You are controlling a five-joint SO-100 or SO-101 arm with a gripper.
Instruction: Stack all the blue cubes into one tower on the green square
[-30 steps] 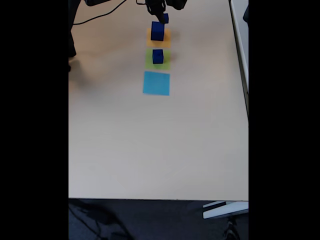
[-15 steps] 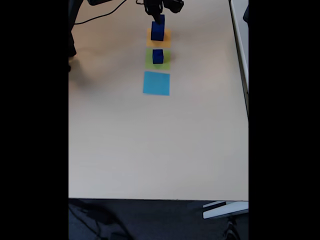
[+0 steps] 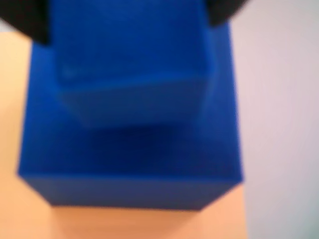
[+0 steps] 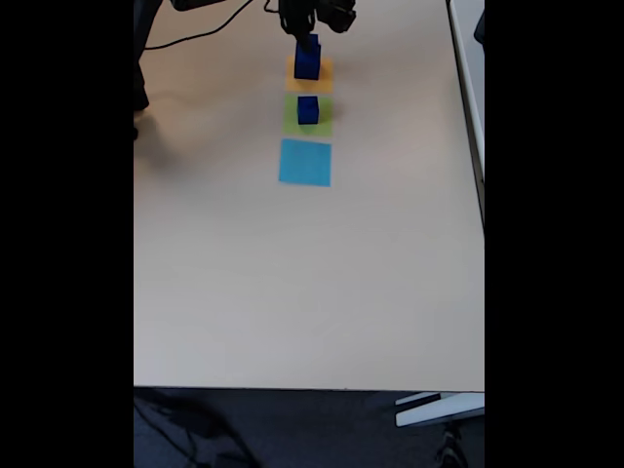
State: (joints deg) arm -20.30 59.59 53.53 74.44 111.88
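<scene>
1. The table (image 4: 292,292) has three paper squares.
2. The big cube (image 3: 129,169) sits on the orange square (image 3: 15,99), not the green square (image 4: 308,119).
3. The middle cube (image 4: 308,109) is on green.
4. The gripper (image 4: 308,39) holds the small cube (image 3: 132,64) on the big one. No tower yet.

Wrist view blurred; fixed view bright, soft.

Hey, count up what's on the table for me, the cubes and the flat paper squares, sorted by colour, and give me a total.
Dark blue cubes: 3 (small cube, large cube, medium cube)
Orange square: 1
Green square: 1
Light-blue square: 1
Total: 6
</scene>
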